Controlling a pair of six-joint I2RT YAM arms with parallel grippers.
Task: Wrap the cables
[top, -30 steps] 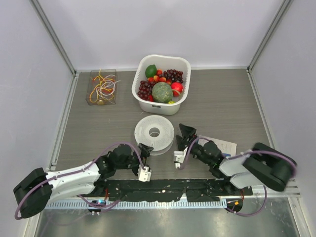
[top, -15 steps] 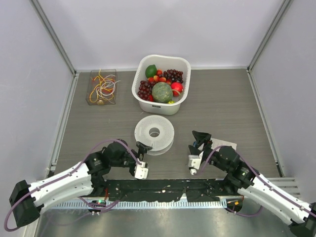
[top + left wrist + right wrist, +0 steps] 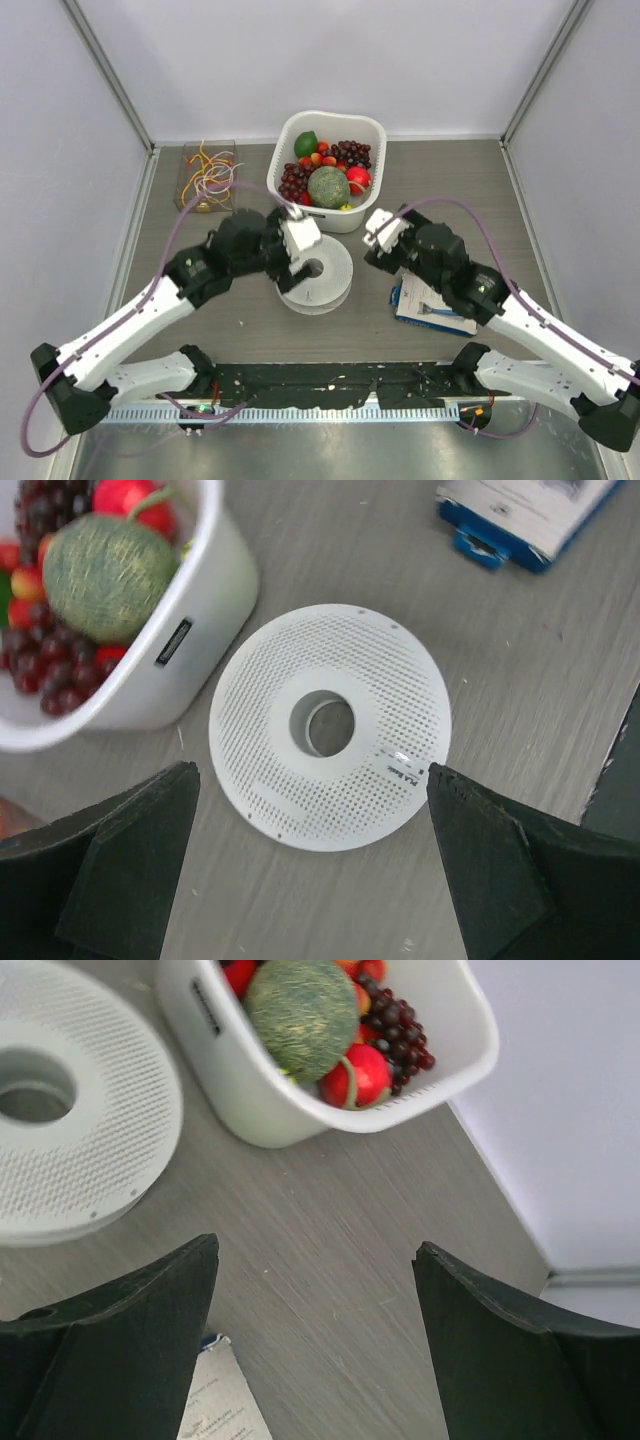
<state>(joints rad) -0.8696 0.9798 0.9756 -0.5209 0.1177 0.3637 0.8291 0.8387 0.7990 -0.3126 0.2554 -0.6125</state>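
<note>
The cables (image 3: 207, 172) are a loose tangle of thin red, orange, yellow and pale wires in a clear box at the back left, seen clearly only in the top view. My left gripper (image 3: 285, 265) is open and empty, held above the left edge of a white perforated spool (image 3: 335, 268). In the left wrist view the spool (image 3: 260, 730) lies flat below the open left gripper (image 3: 310, 775). My right gripper (image 3: 374, 256) is open and empty, raised right of the spool; in the right wrist view the right gripper (image 3: 315, 1247) hangs over bare table.
A white basket (image 3: 375, 135) of fruit stands at the back centre, also in the left wrist view (image 3: 190, 630) and right wrist view (image 3: 230, 1070). A blue-and-white booklet (image 3: 430, 305) lies under the right arm. Walls enclose the table on three sides.
Both arms rose from low near the front edge and reached toward the back. The left gripper came over the spool; the right gripper moved off the booklet toward the basket.
</note>
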